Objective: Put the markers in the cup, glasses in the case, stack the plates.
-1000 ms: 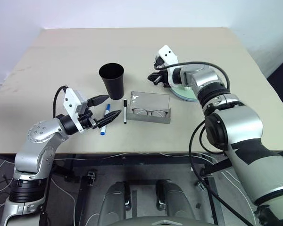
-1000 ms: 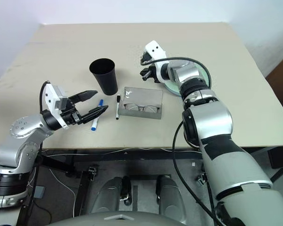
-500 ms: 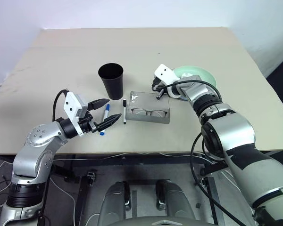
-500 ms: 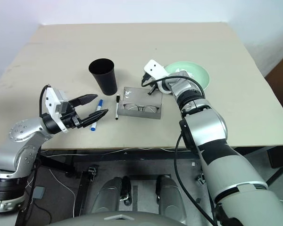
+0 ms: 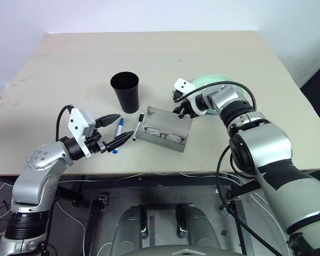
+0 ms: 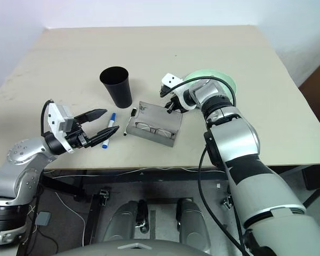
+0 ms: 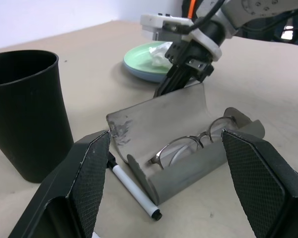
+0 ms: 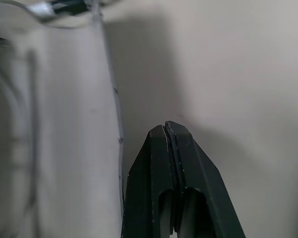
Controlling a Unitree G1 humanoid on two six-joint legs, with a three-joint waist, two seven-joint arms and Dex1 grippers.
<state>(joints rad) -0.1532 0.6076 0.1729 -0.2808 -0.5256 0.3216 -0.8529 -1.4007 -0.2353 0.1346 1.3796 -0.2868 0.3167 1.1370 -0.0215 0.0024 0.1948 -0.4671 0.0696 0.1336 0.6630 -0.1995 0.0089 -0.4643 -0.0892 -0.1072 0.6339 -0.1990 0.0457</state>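
Head view: case (image 5: 163, 129) lay open on the desk (image 5: 69, 64) with glasses (image 5: 161, 133) inside — closing the lid looked the step in hand. Left wrist view: clenched right hand (image 7: 170, 83) behind the lid. Left hand (image 5: 117, 130) spread, empty, near markers (image 5: 119, 129); next, push lid over.

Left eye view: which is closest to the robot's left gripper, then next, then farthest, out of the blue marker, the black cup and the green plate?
From the left gripper:
1. The blue marker, on the table right beside the fingertips.
2. The black cup, standing a bit farther back on the table.
3. The green plate, far across on the robot's right, partly behind the right arm.
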